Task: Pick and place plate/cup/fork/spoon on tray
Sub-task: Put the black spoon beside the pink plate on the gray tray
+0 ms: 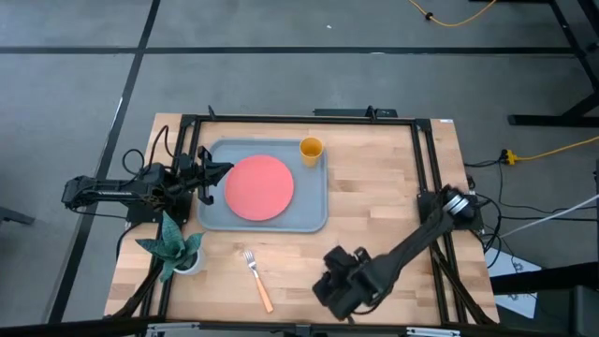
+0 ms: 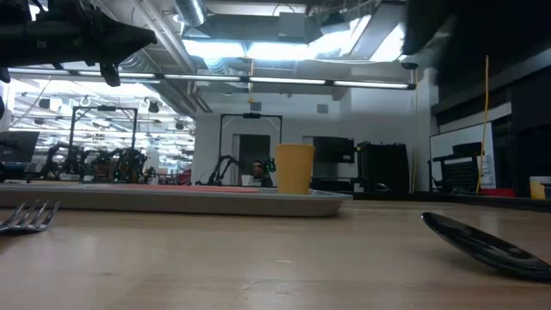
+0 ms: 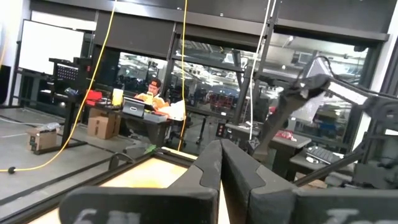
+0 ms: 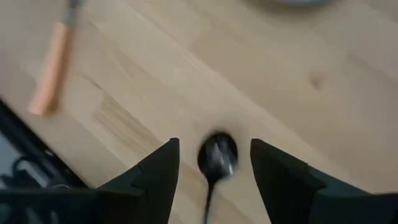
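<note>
The coral plate lies flat in the grey-blue tray. The yellow cup stands upright in the tray's far right corner and also shows in the low view. The orange-handled fork lies on the table near the front edge. The dark spoon lies on the table and also shows in the low view. My right gripper is open above it, one finger on either side of the spoon's bowl, touching nothing. My left gripper is shut and empty above the tray's left rim.
A small potted plant stands at the table's front left, close to my left arm. A black frame runs along the table's edges. Bare wood lies between the tray and the front edge.
</note>
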Controlling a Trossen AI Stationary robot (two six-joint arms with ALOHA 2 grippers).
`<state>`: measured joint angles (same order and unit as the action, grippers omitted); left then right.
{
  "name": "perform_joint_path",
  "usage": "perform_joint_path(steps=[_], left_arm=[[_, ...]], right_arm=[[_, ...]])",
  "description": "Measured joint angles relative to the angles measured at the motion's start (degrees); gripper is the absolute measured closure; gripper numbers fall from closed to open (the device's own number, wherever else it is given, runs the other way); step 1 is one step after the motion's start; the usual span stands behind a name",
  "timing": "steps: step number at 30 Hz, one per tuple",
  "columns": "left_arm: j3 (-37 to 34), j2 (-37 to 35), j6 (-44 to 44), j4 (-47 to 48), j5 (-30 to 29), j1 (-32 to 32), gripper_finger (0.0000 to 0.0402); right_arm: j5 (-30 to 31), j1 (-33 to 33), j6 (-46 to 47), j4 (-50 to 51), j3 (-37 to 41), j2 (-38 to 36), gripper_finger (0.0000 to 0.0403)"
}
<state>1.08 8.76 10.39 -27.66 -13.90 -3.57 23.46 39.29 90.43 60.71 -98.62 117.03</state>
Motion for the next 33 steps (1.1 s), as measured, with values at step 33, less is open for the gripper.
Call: perform_joint_path(steps=[33], left_arm=[[0.0,0.0,0.0,0.0,0.0,0.0,0.0401]], right_arm=[[-18.0,2.0,3.7,2.3,-11.8,19.1,0.0247]])
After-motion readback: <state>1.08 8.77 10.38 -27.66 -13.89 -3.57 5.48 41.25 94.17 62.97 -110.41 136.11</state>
